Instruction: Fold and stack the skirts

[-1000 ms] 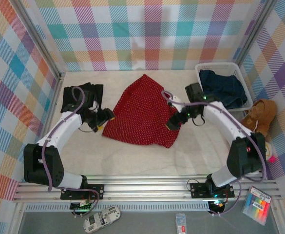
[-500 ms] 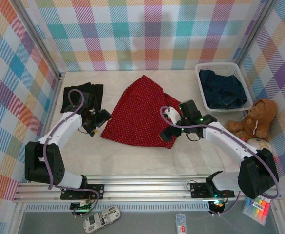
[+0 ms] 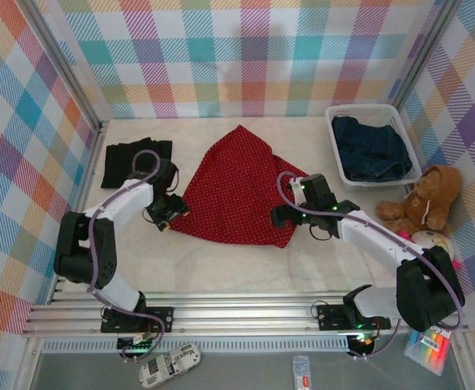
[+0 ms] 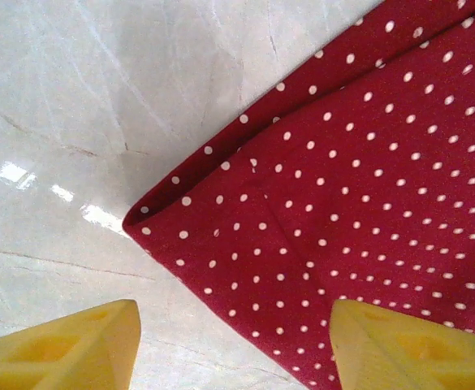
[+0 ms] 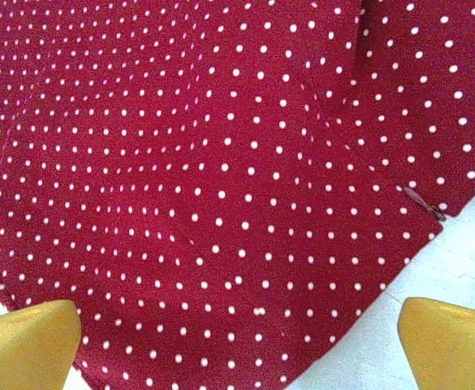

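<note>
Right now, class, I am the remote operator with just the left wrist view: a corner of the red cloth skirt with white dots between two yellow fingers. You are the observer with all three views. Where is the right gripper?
Observer: The right gripper hangs open over the opposite near corner of the red cloth skirt with white dots.
Operator: Is anything folded already?
Observer: A black cloth skirt lies folded flat at the far left of the table.
Operator: What is left to fold?
Observer: Dark blue denim cloth sits in the white slatted plastic basket at the far right.
</note>
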{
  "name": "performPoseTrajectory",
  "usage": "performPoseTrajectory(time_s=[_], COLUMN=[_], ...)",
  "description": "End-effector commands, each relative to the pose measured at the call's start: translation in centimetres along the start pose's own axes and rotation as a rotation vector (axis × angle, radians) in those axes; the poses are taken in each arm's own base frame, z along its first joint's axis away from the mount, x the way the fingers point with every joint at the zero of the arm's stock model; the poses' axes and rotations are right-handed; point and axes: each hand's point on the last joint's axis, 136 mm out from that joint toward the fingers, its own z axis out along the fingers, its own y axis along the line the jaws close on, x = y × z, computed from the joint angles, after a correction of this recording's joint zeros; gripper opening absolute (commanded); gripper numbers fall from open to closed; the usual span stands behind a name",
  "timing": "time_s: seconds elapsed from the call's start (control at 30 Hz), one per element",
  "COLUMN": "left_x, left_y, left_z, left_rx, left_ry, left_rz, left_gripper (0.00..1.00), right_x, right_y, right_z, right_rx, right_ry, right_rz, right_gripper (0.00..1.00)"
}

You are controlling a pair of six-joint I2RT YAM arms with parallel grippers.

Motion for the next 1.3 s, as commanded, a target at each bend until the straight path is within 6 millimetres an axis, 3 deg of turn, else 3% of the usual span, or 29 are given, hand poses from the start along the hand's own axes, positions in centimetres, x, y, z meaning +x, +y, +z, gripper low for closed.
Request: performPoseTrajectory(time_s=[0.0, 0.2, 0.47, 0.6, 0.67, 0.77, 0.93, 1.0, 1.13, 1.27], left_x=[-0.8, -0.9, -1.2, -1.1, -1.3, -2.3, -3.6, -3.6, -2.9, -2.3], left_y=[0.8, -1.5, -1.6, -1.5, -1.8, -2.8, -4.0, -4.0, -3.8, -3.9], left_z=[-0.1, 1.9, 4.8, 5.9, 5.3, 2.3, -3.5, -4.1, -3.4, -2.4], left_rx=[-0.117, -0.119, -0.167, -0.171, -0.146, -0.075, 0.012, 0.019, 0.009, 0.016], left_ry=[-0.038, 0.008, 0.029, 0.034, 0.013, -0.071, -0.187, -0.193, -0.152, -0.115], left_rz=[0.042, 0.085, 0.088, 0.075, 0.07, 0.069, 0.082, 0.086, 0.079, 0.067], left_gripper=[0.59, 0.46, 0.44, 0.23, 0.13, 0.03, 0.02, 0.03, 0.0, 0.0], right_x=[-0.9, -1.3, -1.3, -1.0, -0.6, 0.2, 1.6, 2.0, 2.5, 4.3], right_y=[0.1, 0.3, 0.4, 0.4, 0.3, 0.2, -0.2, -0.2, 0.2, 2.1], right_z=[0.7, 1.2, 1.3, 1.2, 1.1, 0.7, 0.2, 0.3, 0.7, 1.3], right_rx=[-0.004, -0.016, -0.023, -0.027, -0.026, -0.021, -0.011, -0.014, -0.041, -0.141], right_ry=[-0.017, -0.022, -0.032, -0.029, -0.017, -0.007, -0.003, 0.004, 0.03, 0.109], right_rz=[0.057, 0.057, 0.054, 0.061, 0.071, 0.091, 0.121, 0.128, 0.139, 0.106], right_gripper=[1.0, 1.0, 0.99, 0.99, 0.99, 0.99, 0.99, 0.99, 0.99, 0.96])
